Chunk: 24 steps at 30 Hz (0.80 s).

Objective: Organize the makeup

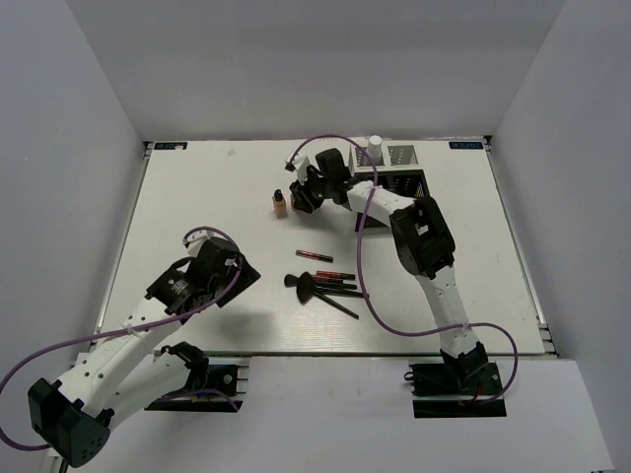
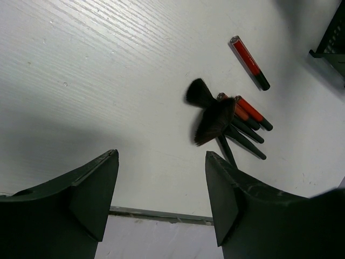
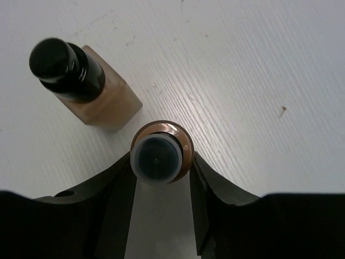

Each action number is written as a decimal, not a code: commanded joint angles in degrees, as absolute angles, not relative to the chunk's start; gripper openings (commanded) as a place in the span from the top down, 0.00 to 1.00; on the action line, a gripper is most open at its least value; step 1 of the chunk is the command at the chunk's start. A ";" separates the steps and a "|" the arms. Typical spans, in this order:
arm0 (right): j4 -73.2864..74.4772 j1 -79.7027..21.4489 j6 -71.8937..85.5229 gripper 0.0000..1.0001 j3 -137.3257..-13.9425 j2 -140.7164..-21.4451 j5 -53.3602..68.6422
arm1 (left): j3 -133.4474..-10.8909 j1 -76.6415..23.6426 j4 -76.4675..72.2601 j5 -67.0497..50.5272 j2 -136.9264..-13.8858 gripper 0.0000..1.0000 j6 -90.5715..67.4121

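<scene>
My right gripper (image 1: 304,193) (image 3: 161,164) is closed on a round tan bottle with a dark cap (image 3: 159,152), which stands upright on the table; both fingers touch its sides. A square tan bottle with a black cap (image 3: 90,90) (image 1: 280,204) stands just left of it. A red and black lip gloss tube lies alone mid-table. Black brushes and more red lip gloss tubes lie in a pile below it. My left gripper (image 1: 233,272) (image 2: 161,186) is open and empty, left of the pile, above the table. A white-capped bottle (image 1: 375,150) stands in the mesh box.
The black mesh compartment box (image 1: 404,173) stands at the back right, behind my right arm; its corner shows in the left wrist view (image 2: 330,38). The table's near edge (image 2: 156,214) runs just under my left gripper.
</scene>
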<state>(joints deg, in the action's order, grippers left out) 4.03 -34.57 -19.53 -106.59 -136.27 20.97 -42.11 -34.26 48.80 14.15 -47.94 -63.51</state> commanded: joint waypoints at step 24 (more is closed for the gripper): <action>6.06 -21.12 -17.05 0.84 -88.69 -91.68 43.69 | -42.63 -34.01 34.37 11.78 -53.00 0.26 -56.08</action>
<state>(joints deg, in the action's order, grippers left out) 5.93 -25.04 -18.04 -90.56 -95.44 44.05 -42.11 -34.24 37.21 12.69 -52.93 -57.98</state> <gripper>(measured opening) 0.461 0.742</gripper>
